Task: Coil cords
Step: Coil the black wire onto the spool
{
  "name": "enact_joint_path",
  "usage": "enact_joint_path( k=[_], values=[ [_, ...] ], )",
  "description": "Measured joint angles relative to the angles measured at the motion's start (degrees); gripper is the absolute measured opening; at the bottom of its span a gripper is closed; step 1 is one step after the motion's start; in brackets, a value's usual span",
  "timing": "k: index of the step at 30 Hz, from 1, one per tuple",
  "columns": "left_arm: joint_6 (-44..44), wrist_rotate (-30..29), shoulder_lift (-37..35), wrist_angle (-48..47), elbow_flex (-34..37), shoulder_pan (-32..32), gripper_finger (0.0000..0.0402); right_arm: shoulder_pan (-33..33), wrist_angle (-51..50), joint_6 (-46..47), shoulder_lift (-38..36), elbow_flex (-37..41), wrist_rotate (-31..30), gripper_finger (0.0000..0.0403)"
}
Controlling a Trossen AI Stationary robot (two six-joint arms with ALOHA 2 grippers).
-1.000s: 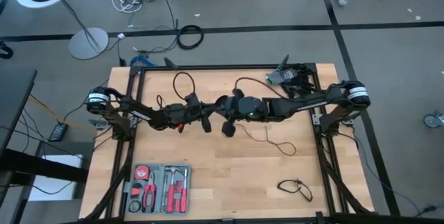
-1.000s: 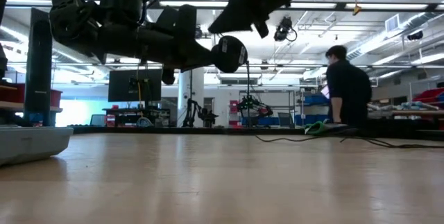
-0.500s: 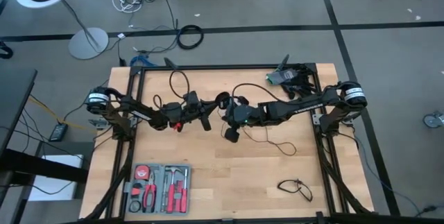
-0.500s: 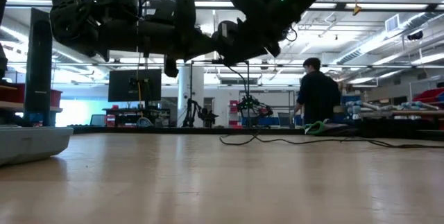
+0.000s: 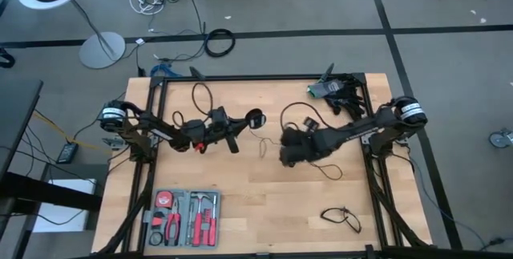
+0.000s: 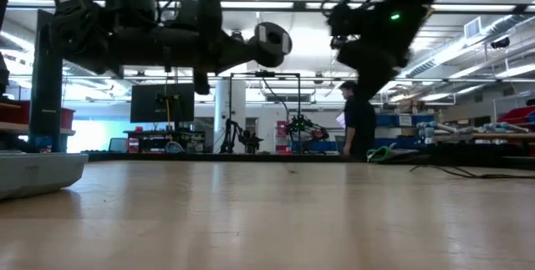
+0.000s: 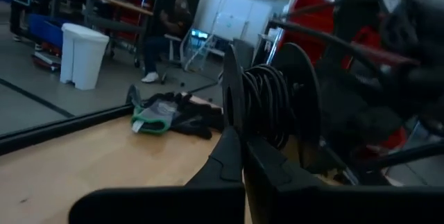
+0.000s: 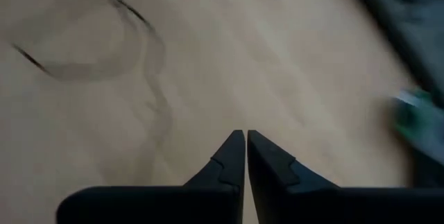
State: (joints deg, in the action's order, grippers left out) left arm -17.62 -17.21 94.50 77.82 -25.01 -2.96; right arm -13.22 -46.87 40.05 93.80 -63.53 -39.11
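The long cord ends in a round black disc [image 5: 255, 119] with a pale centre, shaped like a spool, with black cord wound on its core [image 7: 267, 106]. My left gripper [image 5: 243, 124] is shut on it, high over the table's middle [image 6: 272, 43]. A loose stretch of thin black cord [image 5: 325, 167] lies on the wood to the right, blurred in the right wrist view [image 8: 149, 44]. My right gripper [image 5: 284, 156] hovers right of centre, shut, pointing down at the bare wood, with nothing between its fingers [image 8: 245, 135]. My left gripper pinches the rim of the disc's nearer flange [image 7: 231, 99] between its two fingertips. The fingers lie about level and come from the table's left. The disc stands on edge, lifted clear of the table, with a cord tail [image 5: 260, 143] trailing below it.
A tool case [image 5: 186, 217] lies near the front left and a small black wire loop [image 5: 343, 217] near the front right. A black and green bundle [image 5: 333, 89] sits at the far right corner. A person [image 6: 358, 124] stands in the room behind.
My right gripper has left the disc, gone toward the table's right and near edges, sunk, and tipped to point downward. The disc stays lifted in my left gripper.
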Motion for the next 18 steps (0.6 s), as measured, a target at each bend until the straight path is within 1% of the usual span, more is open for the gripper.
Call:
enact_joint_path(
  k=[3,5,8,10,11,12,13,14,16,18],
  values=[
    [-0.7,-0.52,0.0,5.68,2.85,-0.04,0.0,-5.22,-9.11,10.32,-1.15,0.0,-7.14,0.0013],
    [-0.9,-1.22,0.0,8.13,4.61,-0.04,0.0,-8.47,-12.11,16.06,-2.05,0.59,-10.72,0.0011],
    [-1.1,-1.71,0.0,9.81,6.0,0.02,0.0,-11.93,-9.04,23.3,-4.15,4.66,-15.08,0.0003],
    [-1.1,-1.69,0.0,10.09,6.18,0.04,0.0,-13.27,-1.91,25.27,-5.69,9.3,-16.24,0.0002],
    [-1.1,-1.65,0.0,10.11,6.18,0.04,0.0,-13.47,4.0,24.85,-6.41,12.13,-16.55,0.0002],
    [-1.1,-1.61,0.0,10.12,6.18,0.06,0.0,-13.4,11.74,22.27,-7.13,15.15,-16.4,0.0002],
    [-1.11,-1.47,0.0,10.12,6.18,0.07,0.0,-12.81,20.42,17.99,-7.84,18.43,-14.84,0.0002],
    [-1.12,-1.33,0.0,10.15,6.18,0.07,0.0,-11.76,30.39,12.55,-8.44,21.96,-11.74,0.0001],
    [-1.28,-0.98,0.0,10.16,6.18,0.13,0.0,-8.68,52.37,0.82,-9.09,29.3,-1.54,0.0001],
    [-1.68,-0.83,0.0,10.16,6.18,0.13,0.0,-4.53,74.61,-8.76,-9.09,35.99,10.74,0.0001]
  ],
)
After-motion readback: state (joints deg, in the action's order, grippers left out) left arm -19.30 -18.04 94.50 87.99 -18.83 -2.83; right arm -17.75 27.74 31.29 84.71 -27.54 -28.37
